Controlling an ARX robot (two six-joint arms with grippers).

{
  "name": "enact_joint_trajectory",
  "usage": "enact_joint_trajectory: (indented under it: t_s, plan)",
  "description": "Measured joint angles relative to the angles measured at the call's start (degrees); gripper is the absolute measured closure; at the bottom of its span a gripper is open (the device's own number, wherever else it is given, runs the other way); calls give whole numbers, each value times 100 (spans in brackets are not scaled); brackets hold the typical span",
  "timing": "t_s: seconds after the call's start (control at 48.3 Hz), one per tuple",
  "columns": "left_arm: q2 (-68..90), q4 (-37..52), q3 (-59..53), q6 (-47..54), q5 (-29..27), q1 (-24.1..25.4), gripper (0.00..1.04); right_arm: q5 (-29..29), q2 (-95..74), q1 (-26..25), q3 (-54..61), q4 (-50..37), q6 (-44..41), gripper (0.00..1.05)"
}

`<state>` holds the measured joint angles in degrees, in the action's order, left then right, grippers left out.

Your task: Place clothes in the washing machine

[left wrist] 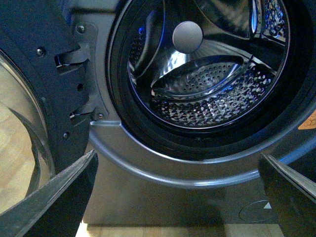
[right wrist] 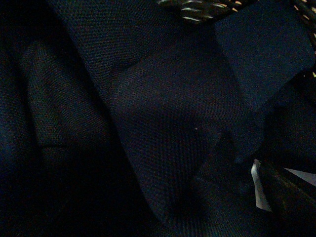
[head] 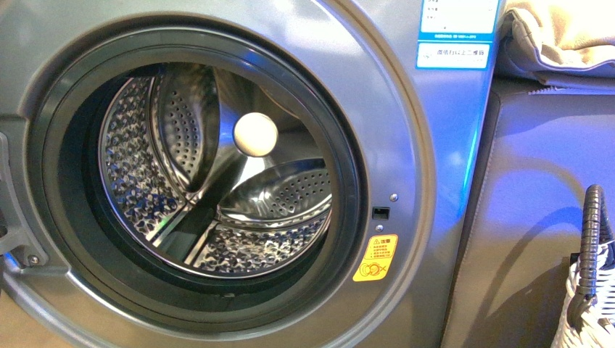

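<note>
While the washing machine [head: 417,156] is standing open, a woven basket [head: 591,308] is sitting at the right. The left claw [left wrist: 177,155] is spreading wide before the drum [left wrist: 207,94]. Navy clothes [right wrist: 163,118], white tag [right wrist: 257,190] showing, are lying beside the basket's weave; I cannot tell the right claw's [right wrist: 158,207] grip.

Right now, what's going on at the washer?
Loading hasn't started. The washing machine has its door swung open and no clothes in the drum. The left gripper hovers open and empty in front of the porthole. The right wrist camera is close over the navy clothes, with strands of the woven basket at the picture's edge. Whether the right gripper has gripped them can't be told.
</note>
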<state>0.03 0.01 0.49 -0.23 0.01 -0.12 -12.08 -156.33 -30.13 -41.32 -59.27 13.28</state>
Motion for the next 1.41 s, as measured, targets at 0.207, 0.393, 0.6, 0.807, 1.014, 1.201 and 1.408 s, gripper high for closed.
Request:
enact_joint_trajectory:
  t_s: [0.207,0.393,0.6,0.807,1.014,1.201,1.408]
  plan:
    - [0,0,2,0,0,2,6,35,-221,186,-83,-46,46,8]
    - [0,0,2,0,0,0,6,90,-387,431,-129,-127,155,8]
    - [0,0,2,0,0,2,6,155,-570,490,-245,-155,173,8]
    - [0,0,0,0,0,0,6,216,-970,487,-466,-271,122,8]
    - [0,0,2,0,0,2,6,210,-1209,494,-511,-732,79,8]
    - [0,0,0,0,0,2,6,286,-1300,485,-501,-1252,-70,8]
    - [0,0,0,0,0,0,6,297,-1344,455,-487,-1801,-186,8]
